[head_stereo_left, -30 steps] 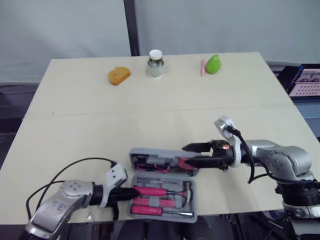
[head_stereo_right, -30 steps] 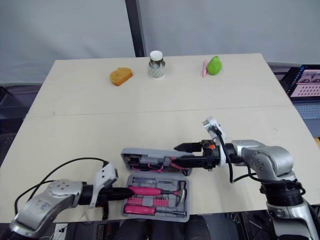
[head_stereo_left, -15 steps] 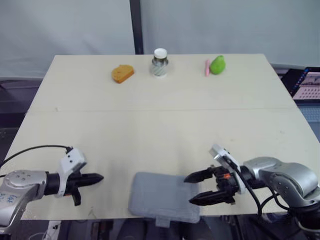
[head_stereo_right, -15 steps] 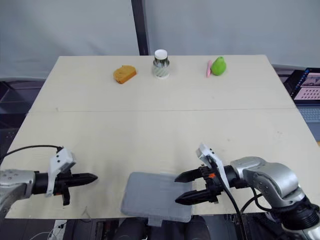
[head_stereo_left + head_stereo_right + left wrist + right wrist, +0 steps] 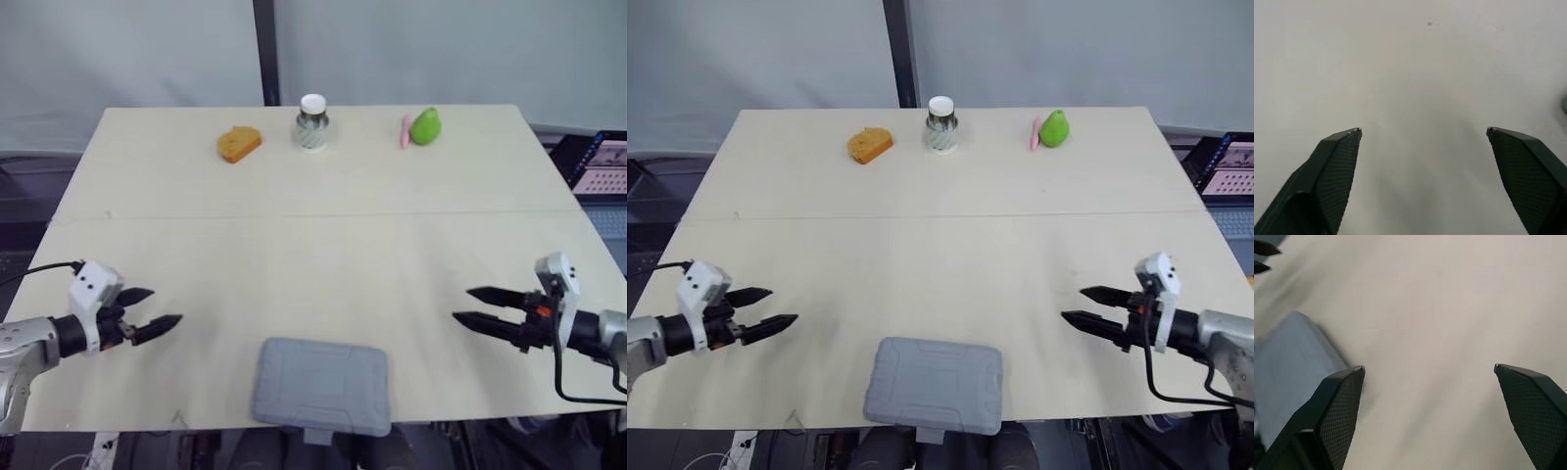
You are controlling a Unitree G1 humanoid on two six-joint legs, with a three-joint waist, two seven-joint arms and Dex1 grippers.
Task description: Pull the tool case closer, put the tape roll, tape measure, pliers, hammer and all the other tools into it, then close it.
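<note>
From the head view, the left end effector hovers low over the desk with its jaws released and nothing between them, pointing inward across the desk. The right end effector faces it from the other side, likewise spread and empty. The grey case lies shut and flat at the desk's near edge. It sits between the two end effectors and a little nearer the robot than either, apart from both, with its latch tab hanging over the edge. Well beyond both end effectors, along the far edge, stand an orange lump, a jar with a white lid, and a green pear with a pink stick just beside it. A laptop sits off the desk, past the right end effector. From the left wrist view, the two black fingers stand wide apart over bare desk, gripping nothing. From the right wrist view, that end effector's jaws are also wide and empty. The case shows off to one side of them, touching neither finger, and the tips of the left end effector show far beyond the case.
</note>
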